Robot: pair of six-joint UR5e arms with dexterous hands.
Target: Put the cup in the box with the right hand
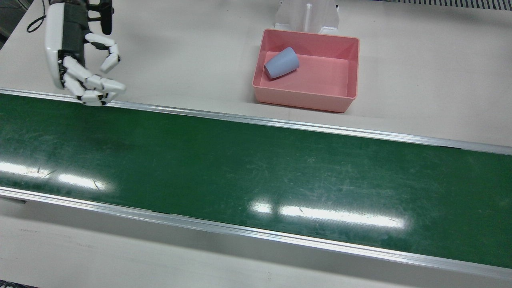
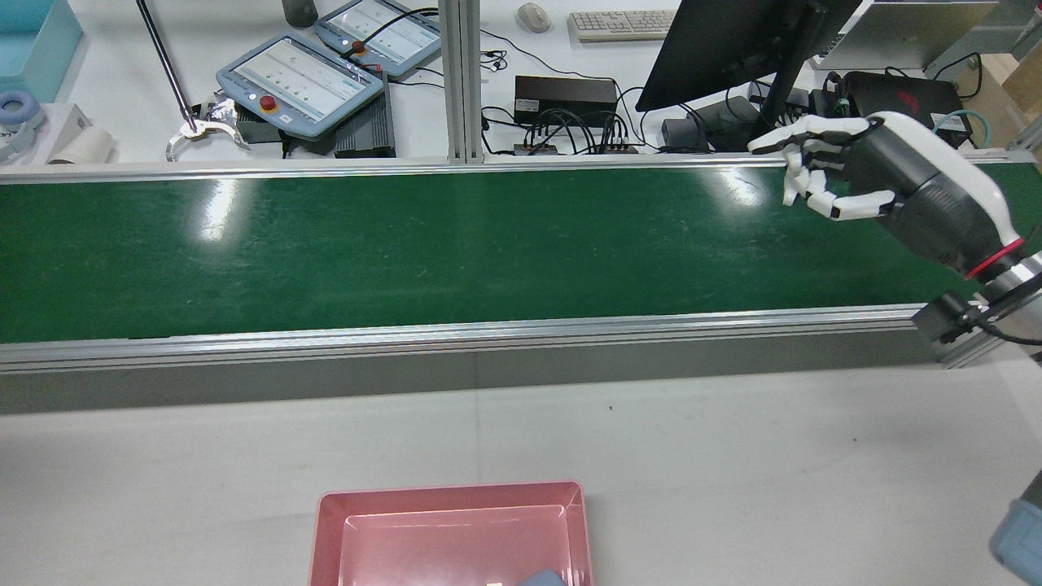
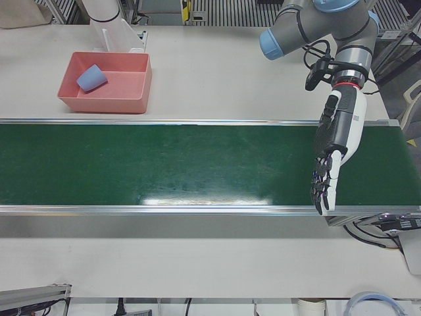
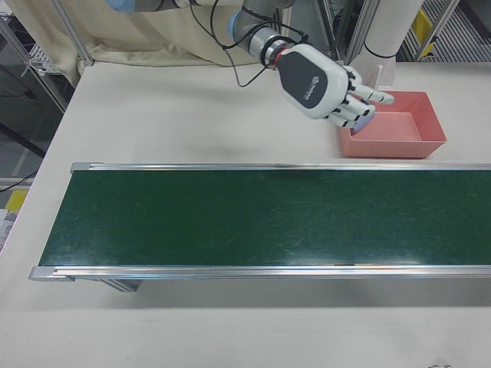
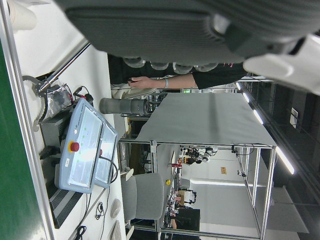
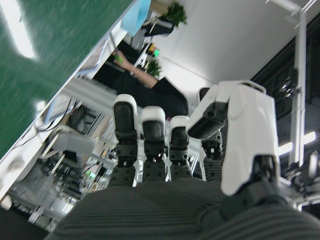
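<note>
Cup (image 1: 281, 63) lies in the pink box (image 1: 352, 70); right hand (image 1: 86, 74) hovers empty, fingers loosely spread.

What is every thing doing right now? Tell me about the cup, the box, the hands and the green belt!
Cup: lying on its side inside the box.
Box: upright on the table, holding the cup.
Right hand: open, holding nothing, fingers loosely curled, away from the box.
Left hand: open, fingers stretched out over the belt.
Belt: bare; whether it is moving cannot be told.
</note>
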